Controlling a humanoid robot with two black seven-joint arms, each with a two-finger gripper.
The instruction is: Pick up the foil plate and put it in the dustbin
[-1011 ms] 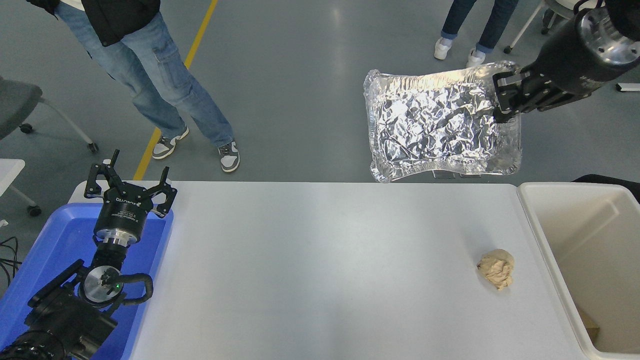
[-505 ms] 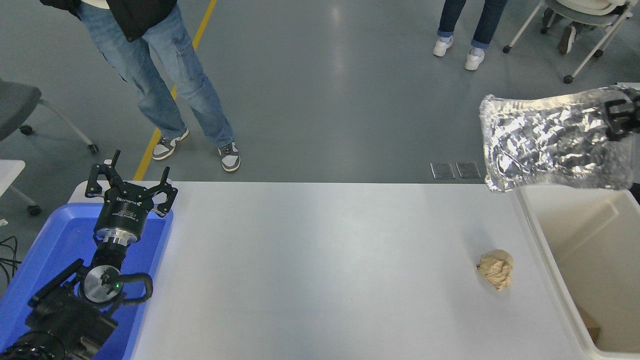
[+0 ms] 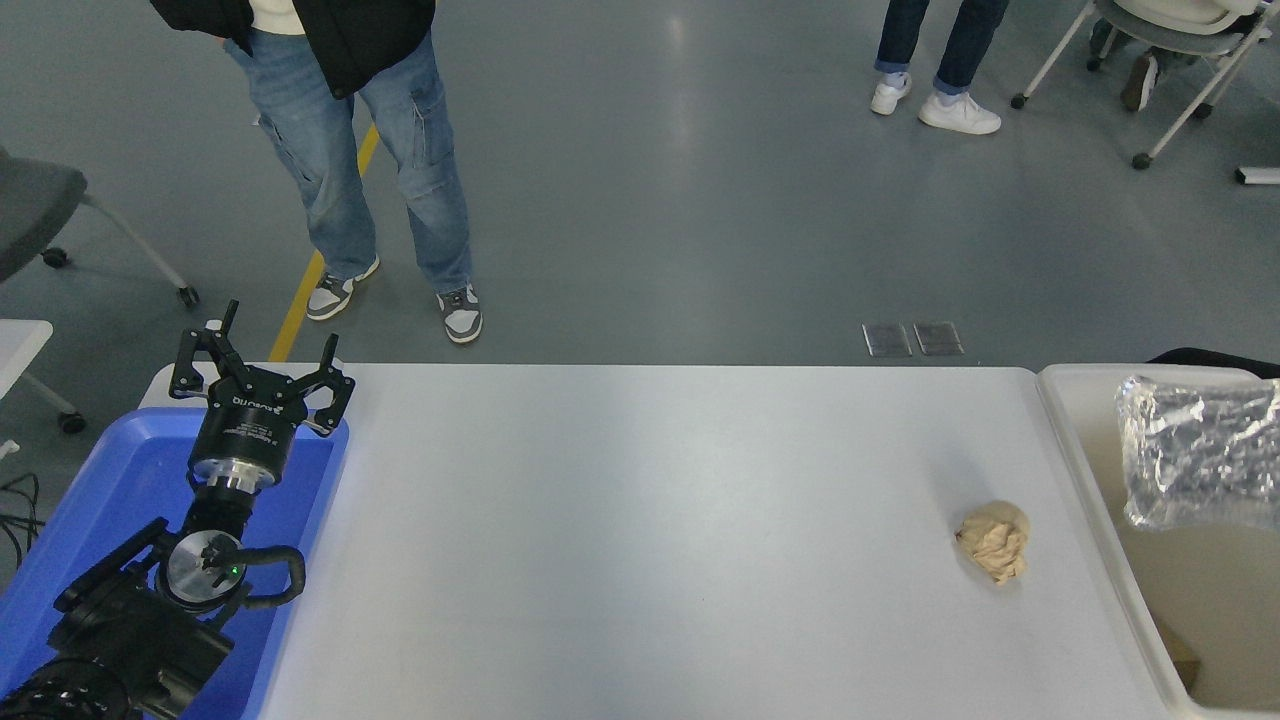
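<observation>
The shiny crinkled foil plate (image 3: 1200, 455) is over the open top of the cream-white dustbin (image 3: 1085, 470) at the right edge, partly cut off by the picture's right side. I cannot tell whether it rests in the bin or hangs above it. The right arm and its gripper are out of view. The left gripper (image 3: 262, 372) is open and empty, parked over the far corner of the blue tray at the lower left.
A crumpled tan paper ball (image 3: 994, 540) lies on the white table (image 3: 640, 540) near the dustbin. The blue tray (image 3: 90, 500) sits at the left edge. People stand beyond the table's far side, and wheeled chairs are on the floor.
The foil plate moved right and down, from above the table's far edge to over the dustbin. The right gripper that held it has left the picture. The left arm has not moved.
</observation>
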